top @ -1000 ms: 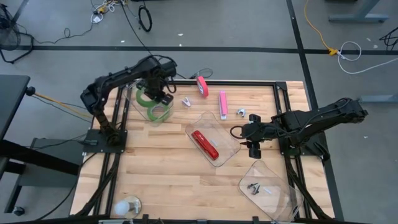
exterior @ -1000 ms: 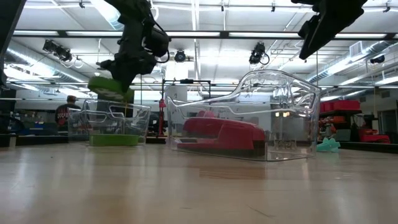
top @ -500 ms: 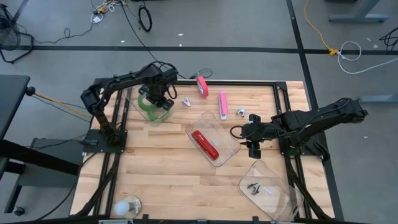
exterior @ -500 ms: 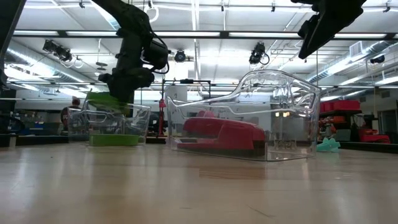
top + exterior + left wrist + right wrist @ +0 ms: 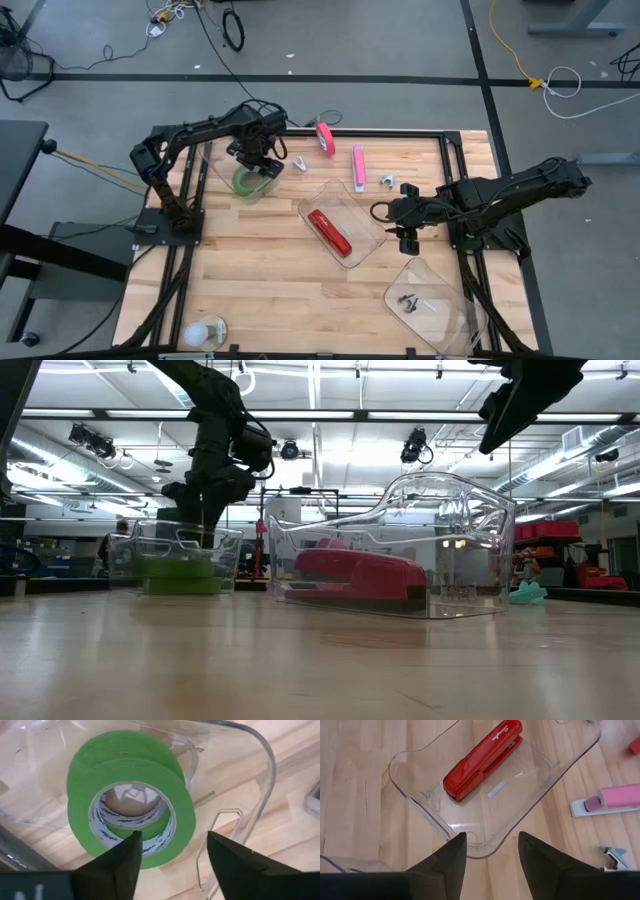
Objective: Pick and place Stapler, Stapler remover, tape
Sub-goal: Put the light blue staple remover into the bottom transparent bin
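Two green tape rolls lie stacked in a clear tray (image 5: 265, 765) at the table's far left: the upper roll (image 5: 131, 771) flat on the lower one (image 5: 125, 742). They also show in the high view (image 5: 250, 180). My left gripper (image 5: 172, 850) hangs open just above them, holding nothing. A red stapler (image 5: 482, 762) lies flat in the middle clear tray (image 5: 372, 240). My right gripper (image 5: 490, 865) is open and empty, above the table just right of that tray. Staple removers (image 5: 388, 181) lie on the table at the far side.
A pink tape roll (image 5: 325, 137), a pink stapler (image 5: 358, 165) and a small white clip (image 5: 300, 163) lie on the far part of the table. A third clear tray (image 5: 430, 295) with small dark things stands near right. A white round object (image 5: 205, 330) sits near left.
My left gripper has come down toward the far-left tray with a green tape roll and let it go. The roll, held above the tray a second ago, now lies flat in the tray on the other green roll.
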Action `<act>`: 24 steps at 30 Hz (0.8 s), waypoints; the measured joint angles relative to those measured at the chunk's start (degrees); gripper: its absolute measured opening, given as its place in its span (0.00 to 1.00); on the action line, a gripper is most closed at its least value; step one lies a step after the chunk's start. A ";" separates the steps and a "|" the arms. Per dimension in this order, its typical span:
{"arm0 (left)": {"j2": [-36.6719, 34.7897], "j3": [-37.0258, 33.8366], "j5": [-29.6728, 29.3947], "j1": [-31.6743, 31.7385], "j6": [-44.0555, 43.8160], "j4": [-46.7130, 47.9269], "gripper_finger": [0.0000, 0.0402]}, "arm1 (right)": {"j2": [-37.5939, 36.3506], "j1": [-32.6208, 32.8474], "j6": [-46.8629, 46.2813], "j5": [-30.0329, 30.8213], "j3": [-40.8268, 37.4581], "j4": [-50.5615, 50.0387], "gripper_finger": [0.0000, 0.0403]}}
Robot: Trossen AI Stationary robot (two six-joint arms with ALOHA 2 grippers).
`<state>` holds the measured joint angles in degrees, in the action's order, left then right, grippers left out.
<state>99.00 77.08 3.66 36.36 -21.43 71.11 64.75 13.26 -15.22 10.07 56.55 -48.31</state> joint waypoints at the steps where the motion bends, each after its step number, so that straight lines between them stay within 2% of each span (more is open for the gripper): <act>1: 0.00 0.00 -0.02 0.00 0.04 -0.02 0.59 | 0.00 0.00 -0.27 0.00 0.00 0.00 0.45; 6: 0.00 0.00 -0.04 0.03 0.67 -0.04 0.63 | -0.01 0.01 -0.33 0.00 0.00 0.00 0.45; 17: -5.57 2.13 1.95 -0.92 1.14 0.18 0.61 | -0.02 0.00 -0.31 0.00 0.00 -0.02 0.45; 24: -8.72 3.15 1.68 -4.75 1.66 -7.53 0.61 | 0.00 -1.10 -2.95 0.43 0.00 0.50 0.45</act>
<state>90.28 80.23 5.34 31.61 -19.77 63.58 64.75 12.16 -18.17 10.50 56.55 -47.82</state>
